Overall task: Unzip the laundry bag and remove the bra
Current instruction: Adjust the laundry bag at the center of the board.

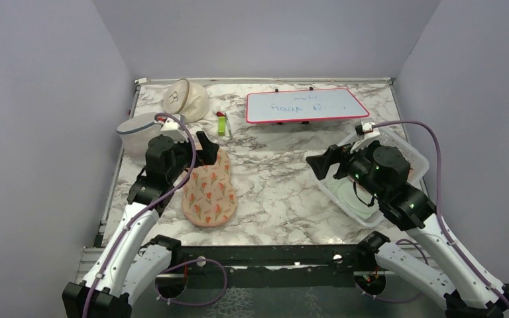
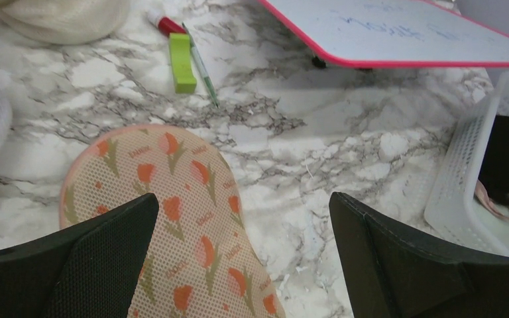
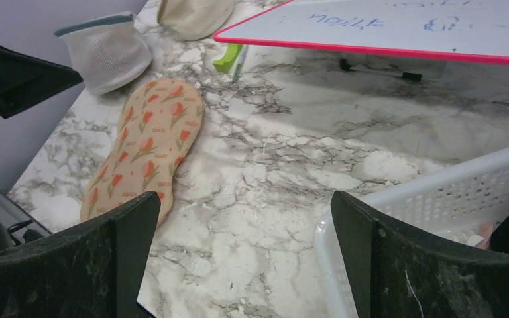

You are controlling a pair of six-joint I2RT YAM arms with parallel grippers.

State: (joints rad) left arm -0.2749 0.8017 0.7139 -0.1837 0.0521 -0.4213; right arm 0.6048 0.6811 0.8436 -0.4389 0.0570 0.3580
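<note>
Of the laundry bag (image 1: pixel 209 192): lies flat on the marble tabletop (image 1: pixel 285 179), on its left half, long axis running from the near side toward the far side. Peanut-shaped, narrower at the far lobe, broader at the near one. Peach-pink fabric with a fine dotted weave, printed all over with small red-orange flowers on green stems (tulip-like). Shows only its printed outer face; zip too small to make out. Far end partly hidden in the top view.

Passable mid-desk between laundry bag (image 1: pixel 209 195) and basket (image 3: pixel 437 195) (right edge); blocked at far-left corner by mesh bag (image 1: pixel 134 132), dome bag (image 1: pixel 189 98).
</note>
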